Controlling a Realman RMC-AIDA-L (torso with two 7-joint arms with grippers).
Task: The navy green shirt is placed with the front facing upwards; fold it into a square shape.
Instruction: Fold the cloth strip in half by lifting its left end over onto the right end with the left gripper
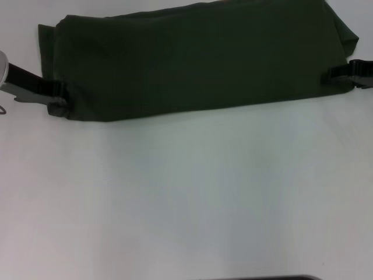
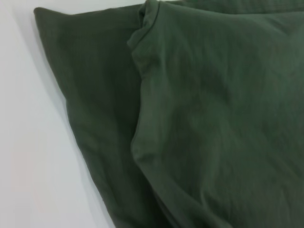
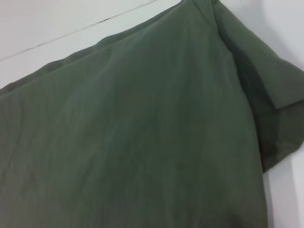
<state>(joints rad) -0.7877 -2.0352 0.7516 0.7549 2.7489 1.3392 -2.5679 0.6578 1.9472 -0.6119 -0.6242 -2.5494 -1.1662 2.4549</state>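
Head view: dark olive-green cotton shirt, folded into a long band, lies at the white table's far edge; left gripper and right gripper meet its near corners, the left closed on the cloth, the right open. Wrist views alone show overlapping sleeve layers.

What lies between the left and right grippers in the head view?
Only the navy green shirt, folded into a long band on the white table. The left gripper sits at one end, the right gripper at the other.
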